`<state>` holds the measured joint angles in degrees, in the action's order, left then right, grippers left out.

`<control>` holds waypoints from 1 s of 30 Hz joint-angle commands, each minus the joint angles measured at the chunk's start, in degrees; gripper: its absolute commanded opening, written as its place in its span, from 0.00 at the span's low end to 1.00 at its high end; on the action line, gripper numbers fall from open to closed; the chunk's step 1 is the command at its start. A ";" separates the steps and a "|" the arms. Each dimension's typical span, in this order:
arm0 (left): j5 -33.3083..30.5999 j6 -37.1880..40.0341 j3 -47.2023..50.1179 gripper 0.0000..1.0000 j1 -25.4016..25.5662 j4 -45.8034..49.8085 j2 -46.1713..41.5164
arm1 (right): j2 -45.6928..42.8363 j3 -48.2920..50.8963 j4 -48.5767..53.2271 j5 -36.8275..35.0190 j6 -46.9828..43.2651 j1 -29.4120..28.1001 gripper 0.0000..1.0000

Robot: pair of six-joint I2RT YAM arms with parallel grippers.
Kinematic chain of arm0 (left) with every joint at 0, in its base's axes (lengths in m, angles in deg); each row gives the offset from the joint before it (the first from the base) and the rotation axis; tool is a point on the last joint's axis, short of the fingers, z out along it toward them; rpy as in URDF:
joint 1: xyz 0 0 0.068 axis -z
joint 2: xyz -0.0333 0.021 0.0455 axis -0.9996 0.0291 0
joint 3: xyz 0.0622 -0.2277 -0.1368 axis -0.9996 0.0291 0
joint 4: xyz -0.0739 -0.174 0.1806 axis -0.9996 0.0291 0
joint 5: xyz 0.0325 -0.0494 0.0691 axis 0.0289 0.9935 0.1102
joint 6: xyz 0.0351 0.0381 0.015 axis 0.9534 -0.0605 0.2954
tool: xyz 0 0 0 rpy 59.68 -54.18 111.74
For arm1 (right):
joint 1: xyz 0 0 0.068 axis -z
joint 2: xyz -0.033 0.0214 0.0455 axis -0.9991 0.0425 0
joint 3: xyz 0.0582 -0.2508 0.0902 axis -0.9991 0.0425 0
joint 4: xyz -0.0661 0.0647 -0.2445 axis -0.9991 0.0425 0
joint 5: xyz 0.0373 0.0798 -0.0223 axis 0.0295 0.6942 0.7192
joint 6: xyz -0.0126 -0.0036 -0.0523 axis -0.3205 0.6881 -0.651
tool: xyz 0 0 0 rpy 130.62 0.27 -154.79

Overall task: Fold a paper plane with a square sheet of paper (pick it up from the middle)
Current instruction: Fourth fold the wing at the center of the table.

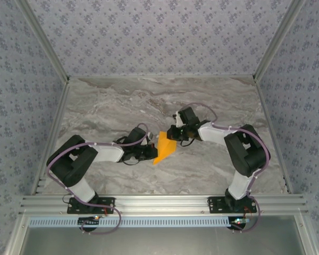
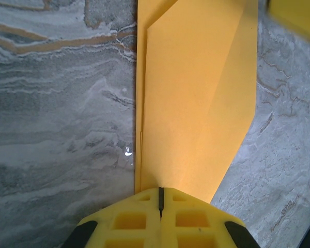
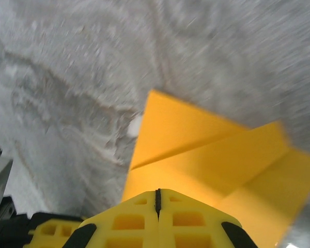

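Marble tabletop (image 1: 122,101), one folded orange paper (image 2: 196,103), left gripper (image 2: 160,197) and right gripper (image 3: 157,199) both clamped on it

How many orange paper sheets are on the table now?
1. The partly folded orange paper is in the middle of the table, pinched at one end by the left fingers and at the other by the right fingers. Another could be hidden underneath.

We find the partly folded sheet of paper (image 1: 164,147) near the middle of the table (image 1: 111,101), between our two grippers, with the left gripper (image 1: 150,152) touching its left edge and the right gripper (image 1: 174,134) meeting its far right corner from behind.
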<state>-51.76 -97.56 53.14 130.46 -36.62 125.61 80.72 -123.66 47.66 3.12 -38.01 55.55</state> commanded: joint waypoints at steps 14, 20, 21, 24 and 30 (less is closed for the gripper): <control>2.92 2.51 -0.48 0.03 0.56 3.69 -6.78 | 6.77 -0.10 3.17 0.53 1.07 -1.66 0.06; 4.64 1.49 -3.81 0.18 0.58 5.44 -7.91 | 7.83 -0.41 4.81 -0.53 0.66 -1.66 0.06; 4.69 0.97 -3.87 0.18 0.62 5.50 -7.76 | 7.99 -0.41 4.76 -0.50 0.84 -1.66 0.05; 5.14 -0.53 -3.93 0.20 0.61 6.04 -6.69 | 8.51 -0.60 4.87 -0.50 1.04 -1.98 0.06; 5.86 -3.96 -3.51 0.20 1.29 7.09 -4.06 | 9.18 -0.85 5.69 -0.72 1.11 -2.14 0.06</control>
<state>-47.36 -99.31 50.43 131.01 -31.44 120.02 86.60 -125.12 48.06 5.94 -36.05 53.87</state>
